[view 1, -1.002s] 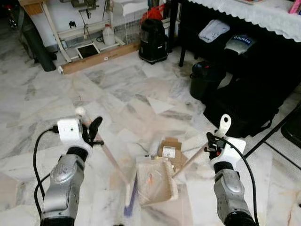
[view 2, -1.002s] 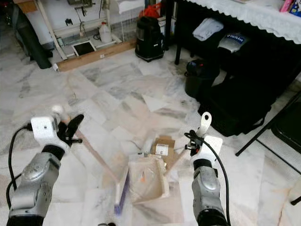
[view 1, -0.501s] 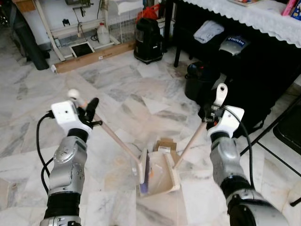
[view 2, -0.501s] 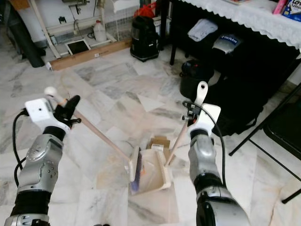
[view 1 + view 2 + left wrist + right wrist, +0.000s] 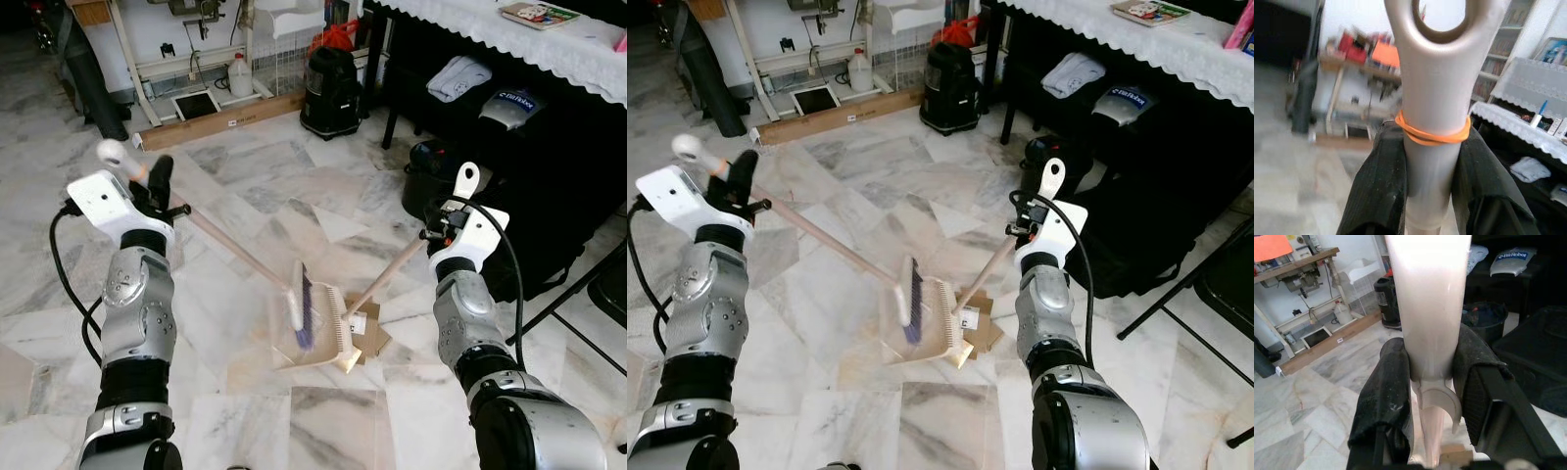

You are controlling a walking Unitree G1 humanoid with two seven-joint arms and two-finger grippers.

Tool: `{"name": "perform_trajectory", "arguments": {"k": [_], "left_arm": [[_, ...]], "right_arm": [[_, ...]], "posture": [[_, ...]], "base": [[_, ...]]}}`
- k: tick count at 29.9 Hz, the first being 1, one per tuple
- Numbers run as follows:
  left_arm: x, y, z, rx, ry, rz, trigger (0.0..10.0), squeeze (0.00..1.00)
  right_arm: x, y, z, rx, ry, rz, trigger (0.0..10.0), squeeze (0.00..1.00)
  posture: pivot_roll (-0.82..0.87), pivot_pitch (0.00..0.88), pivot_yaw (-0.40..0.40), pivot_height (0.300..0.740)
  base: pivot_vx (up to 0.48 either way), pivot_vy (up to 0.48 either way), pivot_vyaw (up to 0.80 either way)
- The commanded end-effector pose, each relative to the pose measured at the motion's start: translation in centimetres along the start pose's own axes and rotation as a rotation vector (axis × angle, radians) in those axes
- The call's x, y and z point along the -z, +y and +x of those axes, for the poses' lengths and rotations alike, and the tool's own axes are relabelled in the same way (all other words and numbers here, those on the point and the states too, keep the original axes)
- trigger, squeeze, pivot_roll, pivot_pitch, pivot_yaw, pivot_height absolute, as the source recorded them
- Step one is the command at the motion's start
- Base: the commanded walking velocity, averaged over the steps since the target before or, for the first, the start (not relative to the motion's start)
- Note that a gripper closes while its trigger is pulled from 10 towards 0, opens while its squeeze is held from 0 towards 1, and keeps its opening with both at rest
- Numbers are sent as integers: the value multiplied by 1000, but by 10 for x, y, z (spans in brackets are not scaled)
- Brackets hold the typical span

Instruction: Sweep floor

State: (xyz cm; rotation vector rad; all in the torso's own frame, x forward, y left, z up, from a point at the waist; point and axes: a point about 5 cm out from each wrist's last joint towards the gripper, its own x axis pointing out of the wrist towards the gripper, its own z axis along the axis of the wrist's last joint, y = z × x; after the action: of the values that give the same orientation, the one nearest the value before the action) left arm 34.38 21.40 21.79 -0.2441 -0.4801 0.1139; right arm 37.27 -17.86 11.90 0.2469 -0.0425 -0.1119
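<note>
A broom with a pale handle (image 5: 230, 250) and purple bristles (image 5: 306, 311) slants down to the marble floor. Its head rests in the mouth of a cream dustpan (image 5: 323, 338). My left gripper (image 5: 149, 193) is shut on the handle's top end, just below an orange rubber band (image 5: 1432, 133). The dustpan's long handle (image 5: 392, 274) rises to the right, and my right gripper (image 5: 441, 230) is shut on its upper part. In the right wrist view both black fingers (image 5: 1388, 391) clamp that handle. A brown cardboard scrap (image 5: 370, 328) lies under the dustpan's right edge.
A black vacuum (image 5: 331, 83) and a wooden plank (image 5: 220, 117) lie at the back. To the right are a black bucket (image 5: 431, 176), a dark bag (image 5: 558, 215) and a white-draped table (image 5: 529, 39). Thin chair legs (image 5: 568, 294) cross the right floor. Open marble floor (image 5: 59, 264) lies to the left.
Both arms have risen and reached forward. The broom head has swung from the left of the dustpan into its mouth. The camera has also shifted.
</note>
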Motion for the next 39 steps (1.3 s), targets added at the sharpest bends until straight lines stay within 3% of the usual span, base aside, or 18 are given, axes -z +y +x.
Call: {"name": "perform_trajectory", "arguments": {"k": [1, 6, 11, 12, 28, 39], "left_arm": [[-23, -4, 7, 22, -118, 50, 10000, 0], [-32, -1, 6, 22, -165, 132, 10000, 0], [-12, 4, -6, 65, -89, 254, 10000, 0], [1, 8, -17, 77, -32, 306, 10000, 0], [45, 38, -66, 25, 195, 338, 10000, 0], [44, 39, -75, -8, 186, 314, 10000, 0]], "right_arm": [[-9, -1, 4, 12, -34, 10, 10000, 0], [-8, -4, 3, 22, -37, 6, 10000, 0], [-9, -11, 0, 44, -63, 13, 10000, 0], [-9, -15, -1, 55, -81, 19, 10000, 0], [-17, -21, -4, 83, -143, -4, 10000, 0], [2, -18, -15, 48, -95, -45, 10000, 0]], "posture": [[100, 0, -40, 740], [92, 0, -36, 740], [105, 0, -37, 740], [105, 0, -44, 740], [96, 0, -44, 740], [105, 0, -55, 740]], "base": [[0, 0, 0], [0, 0, 0], [0, 0, 0], [0, 0, 0], [0, 0, 0], [0, 0, 0]]}}
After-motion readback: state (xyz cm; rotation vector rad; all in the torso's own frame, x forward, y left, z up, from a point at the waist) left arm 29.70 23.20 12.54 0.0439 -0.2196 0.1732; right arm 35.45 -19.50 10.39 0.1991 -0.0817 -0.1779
